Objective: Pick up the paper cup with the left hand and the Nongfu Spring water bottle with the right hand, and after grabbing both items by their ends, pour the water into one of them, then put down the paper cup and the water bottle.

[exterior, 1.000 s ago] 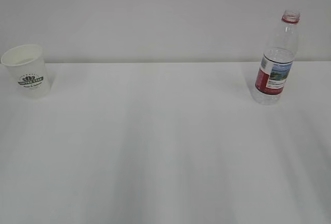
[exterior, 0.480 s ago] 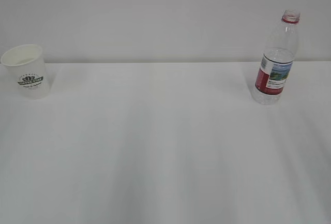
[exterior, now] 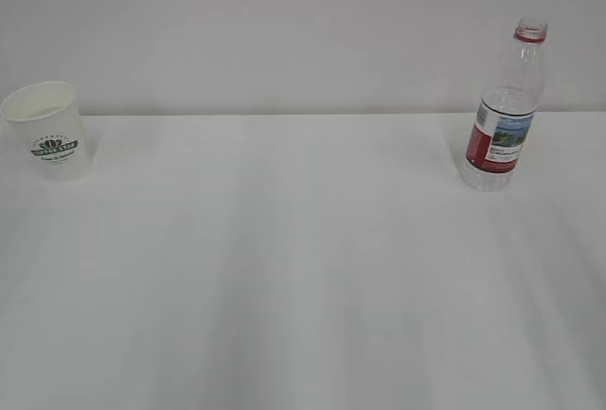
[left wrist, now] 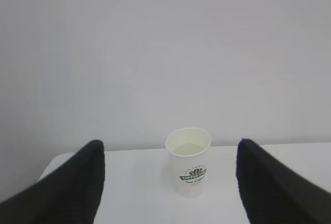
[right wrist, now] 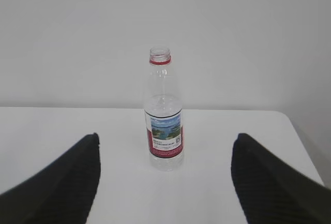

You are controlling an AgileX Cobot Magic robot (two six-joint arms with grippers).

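Note:
The paper cup (exterior: 43, 133) (left wrist: 189, 162), white with a dark green logo, stands upright at the table's far left. The Nongfu Spring water bottle (exterior: 502, 112) (right wrist: 165, 115), clear, capless, with a red neck ring and a red-and-white label, stands upright at the far right. The exterior view shows neither arm. My left gripper (left wrist: 169, 144) is open, short of the cup, which sits ahead between the black fingers (left wrist: 77, 182). My right gripper (right wrist: 166, 137) is open too, with the bottle ahead between its fingers (right wrist: 269, 177). I cannot tell where any water is.
The white table (exterior: 284, 268) runs back to a plain white wall (exterior: 284, 31). Its left corner (left wrist: 49, 166) lies near the cup, and its right edge (right wrist: 300, 141) passes close to the bottle.

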